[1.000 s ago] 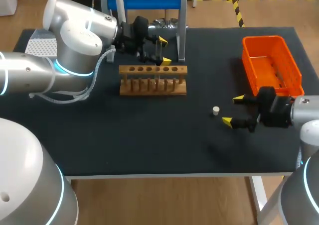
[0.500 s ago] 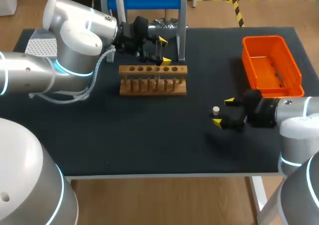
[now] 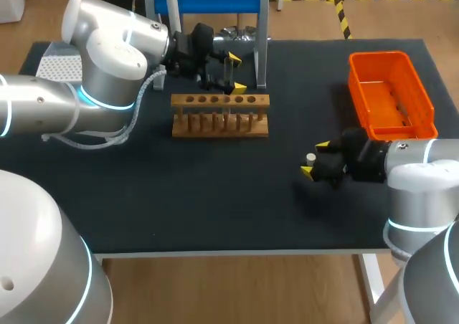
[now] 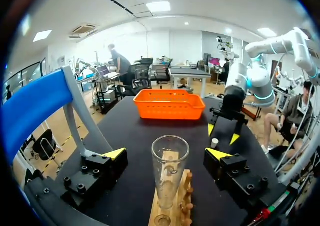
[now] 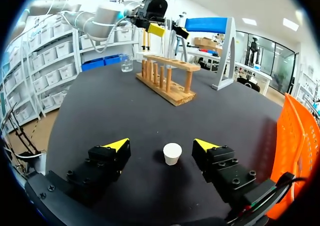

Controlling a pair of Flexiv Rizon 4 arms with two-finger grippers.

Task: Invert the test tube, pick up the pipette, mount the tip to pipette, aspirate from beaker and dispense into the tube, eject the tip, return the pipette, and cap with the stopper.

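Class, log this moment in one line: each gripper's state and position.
left gripper open, astride test tube in rack | right gripper open, astride stopper on table | tube uncapped

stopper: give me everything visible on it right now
The stopper is a small off-white plug, slightly tapered, wide end up, with a plain matte surface. It stands upright on the black table, between the yellow-tipped fingers of the right end effector, which is open, with a gap on each side, so neither finger touches it. Only the table touches it.
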